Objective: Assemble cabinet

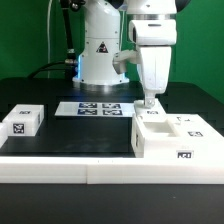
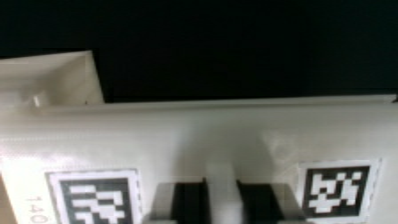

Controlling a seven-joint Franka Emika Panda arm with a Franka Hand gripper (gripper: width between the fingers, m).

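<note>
Standing here watching: the white arm's two-finger gripper [image 1: 150, 103] points straight down, and its dark fingers [image 2: 187, 205] are squeezed nearly together. In the wrist view there's a pale sliver between them. It might be a thin lip of a separate white piece being pinched, but it's too blurry for me to call, so I'll just say closed.

The gripper sits right at the 10 o'clock corner of the cabinet [image 1: 178, 140], the large white plastic box with a hollow recess and black-and-white square tags [image 2: 93, 197] on its face. Reading the exterior view as a clock face, the cabinet lies at about 4 o'clock on the black table mat [image 1: 70, 135].

Going outward, the thin flat white marker board [image 1: 98, 108] lies near the centre, at 9 o'clock from the gripper. A small white tagged block [image 1: 22, 120] sits out at the 9 o'clock edge, well apart from everything else.

My guess is that the step is sliding a separate white tagged piece into the cabinet body. Working from one corner, the piece will probably want to twist as it goes in. So I'd keep the wrist dead vertical and move slowly in a straight line. I'd also watch that the cabinet doesn't shift, and not let go before the piece settles.
</note>
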